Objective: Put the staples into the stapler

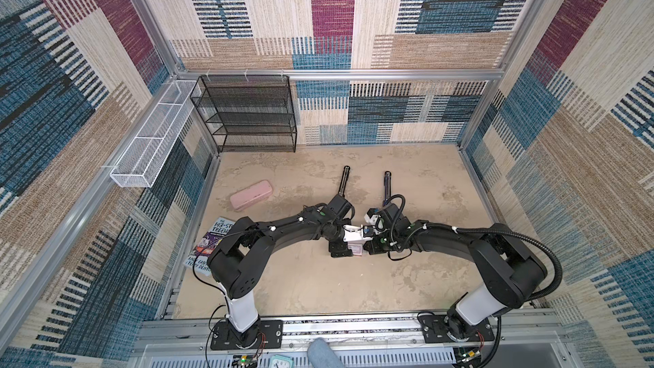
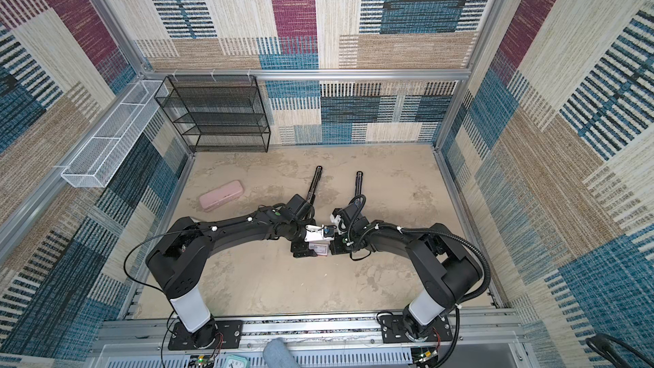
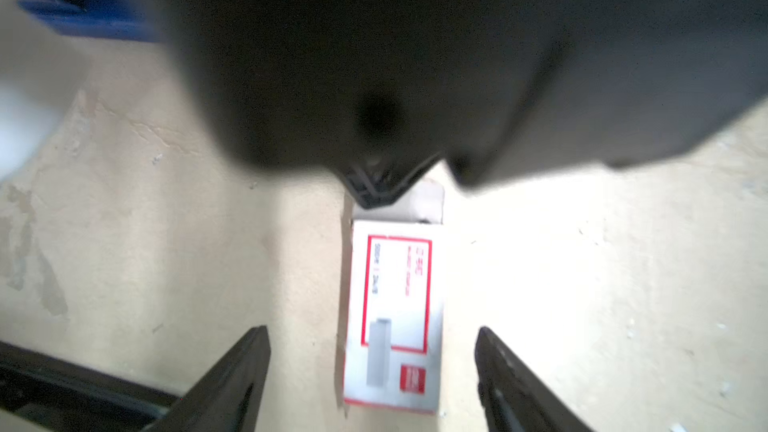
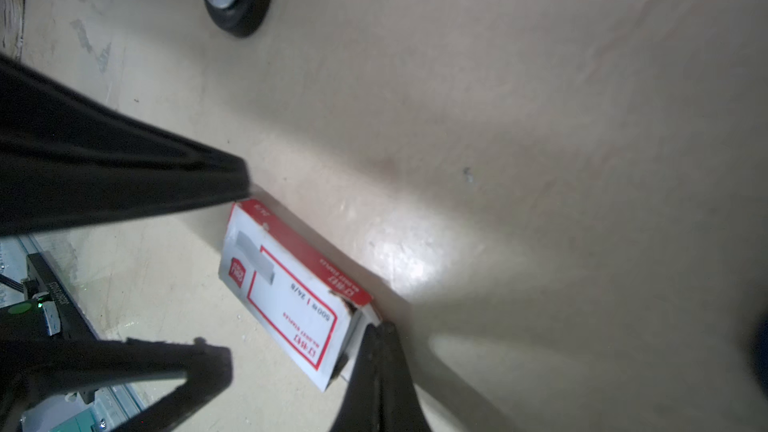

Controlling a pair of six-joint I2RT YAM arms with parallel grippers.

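- The left jaws gape empty either side of the staples box (image 3: 390,309), lower middle of the left wrist view.
- It lies flat on the bench (image 3: 166,243), long axis pointing away.
- The right jaws, shut, touch its far end; grip unclear.

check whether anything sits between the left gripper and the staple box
Nothing visible does. The left gripper straddles the staple box, fingers open, with only bare table in the gaps on either side. The right gripper, closed, meets the box's far end, outside that path.
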